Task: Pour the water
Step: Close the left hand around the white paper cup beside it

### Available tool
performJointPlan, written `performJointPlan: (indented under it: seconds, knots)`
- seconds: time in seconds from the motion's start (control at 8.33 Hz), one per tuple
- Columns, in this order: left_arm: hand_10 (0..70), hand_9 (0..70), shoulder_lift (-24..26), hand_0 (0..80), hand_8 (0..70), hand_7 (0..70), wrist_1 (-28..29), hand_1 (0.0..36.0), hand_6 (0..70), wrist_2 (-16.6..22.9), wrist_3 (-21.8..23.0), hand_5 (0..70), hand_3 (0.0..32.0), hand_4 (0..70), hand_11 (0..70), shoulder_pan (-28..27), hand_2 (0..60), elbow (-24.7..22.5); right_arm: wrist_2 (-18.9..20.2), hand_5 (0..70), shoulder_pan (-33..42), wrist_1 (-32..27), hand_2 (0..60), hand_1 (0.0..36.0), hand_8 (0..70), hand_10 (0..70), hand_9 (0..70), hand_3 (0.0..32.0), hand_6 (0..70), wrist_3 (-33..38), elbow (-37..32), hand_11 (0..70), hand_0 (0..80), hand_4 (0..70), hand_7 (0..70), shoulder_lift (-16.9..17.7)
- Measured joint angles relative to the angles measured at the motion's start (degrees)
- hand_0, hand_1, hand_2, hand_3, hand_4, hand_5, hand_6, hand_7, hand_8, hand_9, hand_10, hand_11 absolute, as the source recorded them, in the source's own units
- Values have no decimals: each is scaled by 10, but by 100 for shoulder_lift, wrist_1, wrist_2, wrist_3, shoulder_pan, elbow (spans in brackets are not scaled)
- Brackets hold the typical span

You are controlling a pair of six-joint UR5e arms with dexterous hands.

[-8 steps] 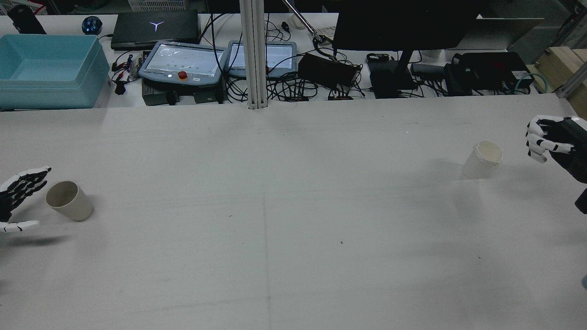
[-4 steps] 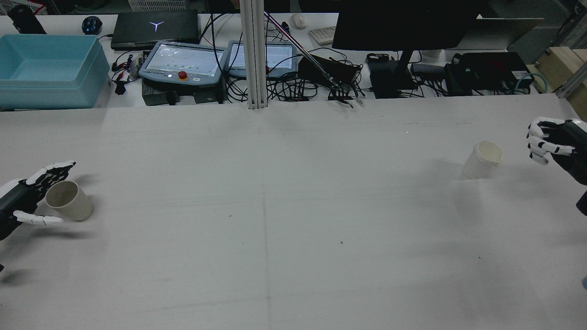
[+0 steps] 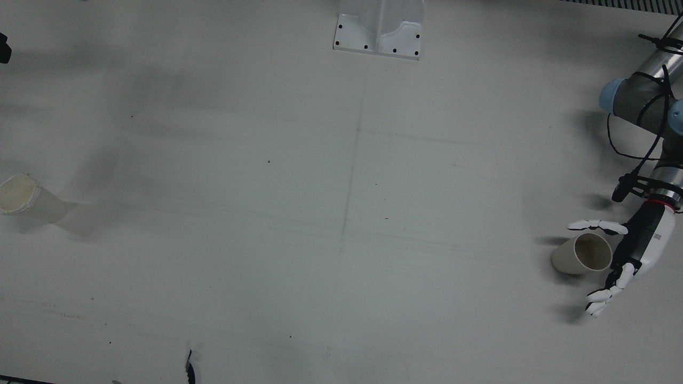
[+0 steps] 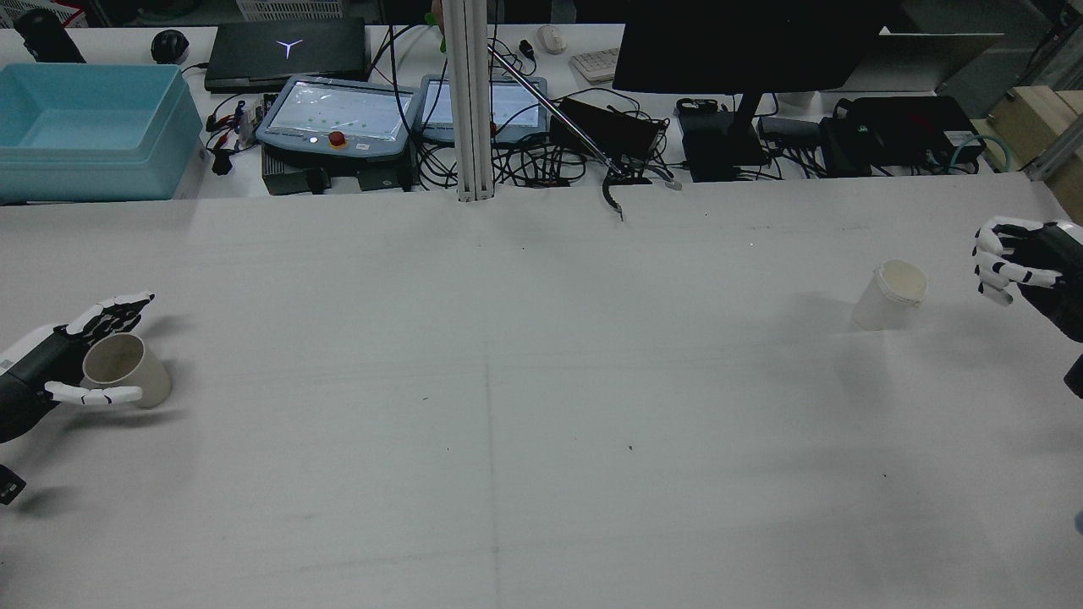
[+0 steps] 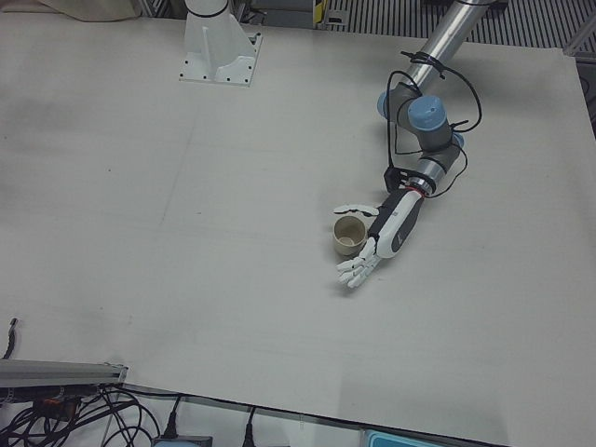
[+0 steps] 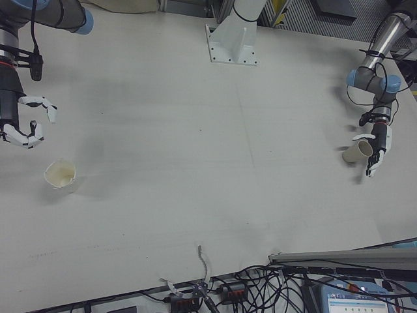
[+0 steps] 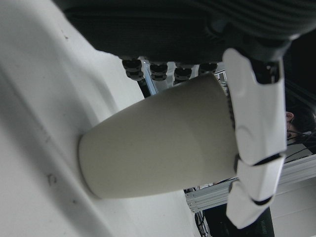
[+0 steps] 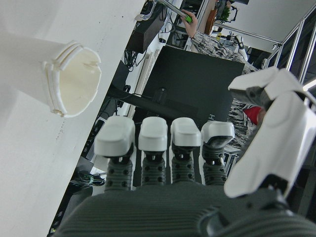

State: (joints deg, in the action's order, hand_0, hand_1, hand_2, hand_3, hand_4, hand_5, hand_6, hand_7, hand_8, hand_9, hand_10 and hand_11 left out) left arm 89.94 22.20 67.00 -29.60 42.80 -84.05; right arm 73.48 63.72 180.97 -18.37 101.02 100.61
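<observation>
Since a second earlier, the left hand [image 4: 63,364] had slid forward until its spread fingers [image 4: 114,312] flanked the beige cup [image 4: 127,370], which had not shifted. That cup stood upright on the table [image 4: 508,381] near its left edge, one finger on the near side and the others on the far side; the left hand view showed a white finger lying along the cup's wall, though whether it pressed there could not be told, and the hand looked open rather than clamped. Across the table, the right hand [image 4: 1019,258] hung well apart from the white cup [image 4: 888,296], its fingers curled inward around nothing, about where it was before. The white cup stood upright near the right edge, its ribbed rim [image 8: 54,81] facing the right hand's camera. A person's grabber stick [image 4: 563,118] reached down to the table's far edge among the cables.
</observation>
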Motion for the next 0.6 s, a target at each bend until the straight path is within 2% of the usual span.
performJointPlan:
  seconds: [0.36, 0.6]
  knots:
    - [41, 74, 13, 543, 57, 118, -29, 241, 68, 1, -1, 235, 0, 27, 83, 0, 191, 18, 0, 700, 4, 0, 467, 115, 679, 700, 700, 0, 640, 6, 4, 700, 455, 303, 700, 6]
    - [47, 75, 14, 547, 59, 110, -56, 228, 72, -2, -11, 252, 0, 98, 90, 0, 168, 18, 0, 700, 8, 0, 456, 118, 678, 700, 700, 0, 638, 12, 5, 700, 458, 299, 700, 14]
